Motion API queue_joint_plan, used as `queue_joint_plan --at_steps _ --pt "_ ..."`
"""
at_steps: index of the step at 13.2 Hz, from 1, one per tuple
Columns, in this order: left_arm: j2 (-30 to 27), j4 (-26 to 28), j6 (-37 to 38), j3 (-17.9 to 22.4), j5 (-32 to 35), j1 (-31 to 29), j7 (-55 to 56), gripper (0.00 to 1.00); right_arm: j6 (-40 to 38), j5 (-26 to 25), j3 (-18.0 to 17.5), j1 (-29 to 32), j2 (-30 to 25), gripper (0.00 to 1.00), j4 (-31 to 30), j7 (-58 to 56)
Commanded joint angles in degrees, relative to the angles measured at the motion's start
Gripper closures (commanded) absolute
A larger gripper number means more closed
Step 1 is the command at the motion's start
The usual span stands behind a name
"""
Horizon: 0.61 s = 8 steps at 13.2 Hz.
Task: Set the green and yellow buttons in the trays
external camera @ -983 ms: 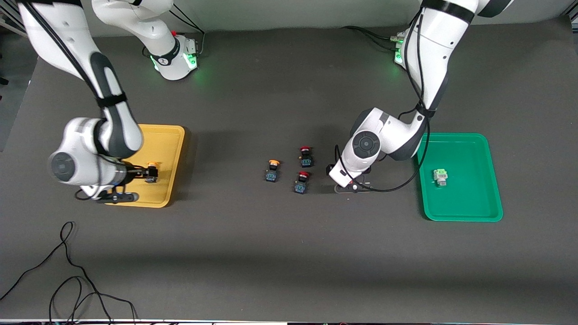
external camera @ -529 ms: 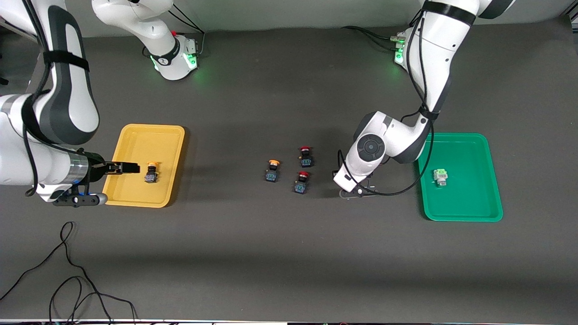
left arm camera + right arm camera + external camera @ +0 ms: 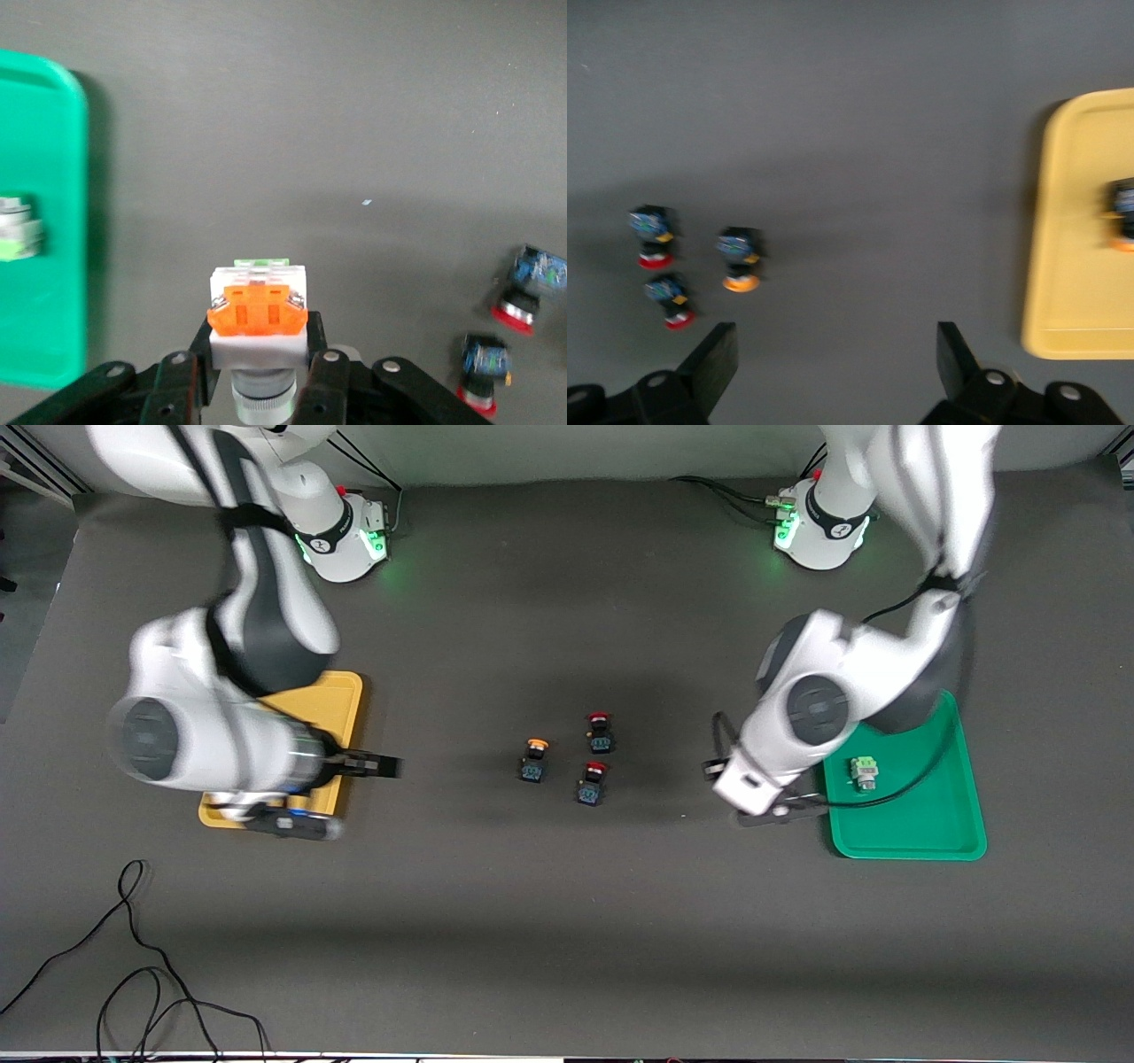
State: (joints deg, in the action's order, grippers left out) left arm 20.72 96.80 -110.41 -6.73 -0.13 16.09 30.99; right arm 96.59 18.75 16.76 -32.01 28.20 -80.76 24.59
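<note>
My left gripper (image 3: 257,356) is shut on a white-bodied button (image 3: 259,310) with an orange block. In the front view it (image 3: 769,808) is over the table beside the green tray (image 3: 912,841), and its wrist hides the button. A pale green button (image 3: 864,772) lies in that tray, which also shows in the left wrist view (image 3: 44,266). My right gripper (image 3: 383,764) is open and empty (image 3: 835,341) over the table between the yellow tray (image 3: 344,691) and a yellow-capped button (image 3: 534,760). Another yellow-capped button (image 3: 1123,217) lies in the yellow tray (image 3: 1076,266).
Two red-capped black buttons (image 3: 600,731) (image 3: 592,782) stand beside the yellow-capped one at mid-table. A black cable (image 3: 133,957) lies loose near the front edge at the right arm's end. The right arm covers much of the yellow tray in the front view.
My right gripper left the yellow button in the yellow tray, drew back, then swung toward mid-table. My left gripper rose from the table and moved toward the green tray.
</note>
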Motion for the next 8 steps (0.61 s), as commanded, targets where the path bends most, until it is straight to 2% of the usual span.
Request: queue_joint_plan --at_steps 1,4,6,8 --pt "-5.7 2.2 8.0 -0.2 -1.9 -7.4 -11.0 0.77 4.7 1.8 0.6 -4.0 7.4 0.00 5.6 8.3" --pt "-9.1 5.8 11.6 0.0 -1.2 -16.7 -25.2 0.76 11.0 3.0 0.6 -8.6 12.2 0.01 5.5 12.1" --pt "-10.1 7.8 10.3 0.1 1.1 -23.2 -32.2 0.76 13.4 5.1 0.6 -10.0 14.8 0.01 5.2 12.4" --pt "-10.0 11.0 5.4 0.1 2.4 -27.2 -36.3 0.76 15.1 6.3 0.6 -12.0 17.2 0.00 4.8 12.5"
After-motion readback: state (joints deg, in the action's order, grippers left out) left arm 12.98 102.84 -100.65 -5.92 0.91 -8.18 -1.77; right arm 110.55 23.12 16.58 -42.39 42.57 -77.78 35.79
